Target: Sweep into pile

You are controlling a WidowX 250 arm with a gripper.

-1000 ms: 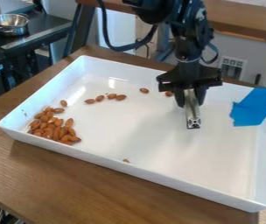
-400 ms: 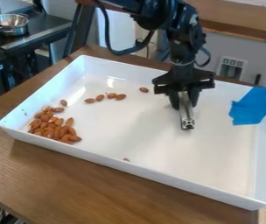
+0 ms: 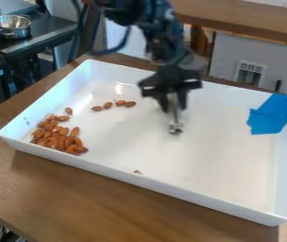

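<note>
My black two-finger hand [image 3: 173,105] hangs just above the middle of the frame, over the far half of the tray, pointing down. My fingers are clamped on a narrow silver metal tool [image 3: 175,118], held nearly upright between them. The tool's shiny lower end faces the tray floor; I cannot tell whether it touches.

The almonds are left of me. Most make a loose pile of brown, teardrop-shaped almonds [image 3: 59,138] at the left of the frame, many touching or overlapping, their skins matte. One single almond [image 3: 68,111] lies just above the pile. A short row of four brown almonds [image 3: 113,104] runs in the upper left part of the tray, between the pile and my hand. Near the tray's front wall, below the centre of the frame, a small brown almond piece [image 3: 137,172] lies well apart from the rest.

All of them are inside a large white rectangular tray [image 3: 171,190], smooth and glossy, with low straight walls and a patch of glare at its upper left. A creased blue sheet [image 3: 273,116] drapes over its right-hand wall. The tray sits on a brown wooden surface [image 3: 108,208] with visible grain. At the upper left of the frame is a round, shiny metal bowl [image 3: 10,26].
</note>
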